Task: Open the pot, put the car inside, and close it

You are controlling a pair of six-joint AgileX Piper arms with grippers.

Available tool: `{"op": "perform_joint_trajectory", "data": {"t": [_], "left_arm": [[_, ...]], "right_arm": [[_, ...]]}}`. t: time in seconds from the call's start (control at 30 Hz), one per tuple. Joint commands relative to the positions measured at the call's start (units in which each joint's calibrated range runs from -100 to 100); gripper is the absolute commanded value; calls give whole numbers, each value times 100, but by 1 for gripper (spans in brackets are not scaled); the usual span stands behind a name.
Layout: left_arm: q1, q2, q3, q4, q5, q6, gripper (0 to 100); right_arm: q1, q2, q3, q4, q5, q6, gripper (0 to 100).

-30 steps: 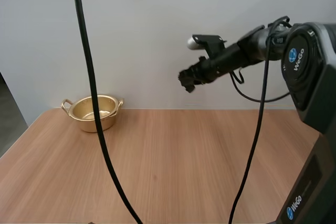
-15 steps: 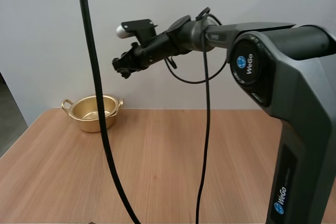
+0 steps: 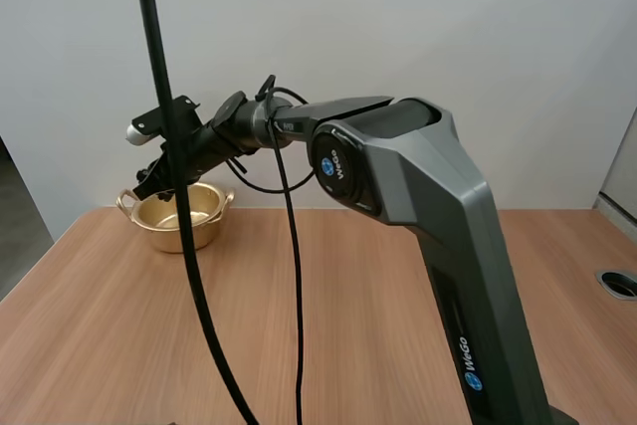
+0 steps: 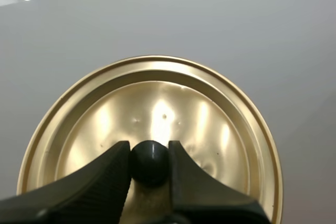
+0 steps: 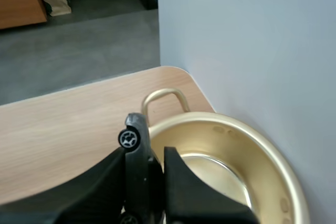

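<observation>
Right end effector (image 5: 143,156), pinching the car (image 5: 135,129), hovers at the rim of the open pot (image 5: 226,123). Left end effector (image 4: 149,151) pinches the lid (image 4: 173,103) by its knob (image 4: 149,162). Next, probably: centre the car over the pot and release.

The light wooden table (image 3: 348,316) carries an open golden pot (image 3: 182,214) with two loop handles. The pot stands on the tabletop just beneath the right gripper (image 3: 149,182), at the corner by the wall. Well away from the gripper, a round hole (image 3: 619,283) is set into the tabletop at its opposite edge.
</observation>
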Motion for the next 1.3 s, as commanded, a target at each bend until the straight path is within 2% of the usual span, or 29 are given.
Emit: {"op": "perform_joint_trajectory", "data": {"t": [0.0,0.27,0.57,0.63,0.73,0.77,0.8,0.83,1.0,1.03,1.07,1.1,1.17,1.27], "left_arm": [[1,0,-7,-4,1,1,0],[1,0,-7,-4,39,1,0],[1,0,-7,-4,359,1,0],[1,0,-7,-4,434,1,0],[1,0,-7,-4,436,1,0],[1,0,-7,-4,436,1,0],[1,0,-7,-4,436,1,0],[1,0,-7,-4,436,1,0],[1,0,-7,138,435,1,0],[1,0,-7,192,397,1,0],[1,13,-7,269,345,1,0],[1,39,-7,352,238,1,0],[1,118,-7,514,48,1,0],[1,370,94,676,7,11,0]], "right_arm": [[2,225,-58,-56,-257,1,0],[2,647,-58,-190,-1125,-46,0],[2,676,-58,-362,-1201,-38,0],[2,676,-58,-362,-1201,-38,10],[2,676,-58,-376,-1263,-38,48],[2,676,-58,-397,-1304,-16,58],[2,676,-58,-460,-1344,1,64],[2,676,-58,-524,-1348,44,65],[-33,676,-58,-1038,-1348,457,64],[-38,676,-58,-1140,-1332,568,60],[-56,645,-58,-1260,-1332,692,51],[-76,593,-58,-1409,-1298,826,36],[-137,445,-47,-1675,-1167,1145,0],[-282,97,-47,-1792,-864,1499,0]]}}
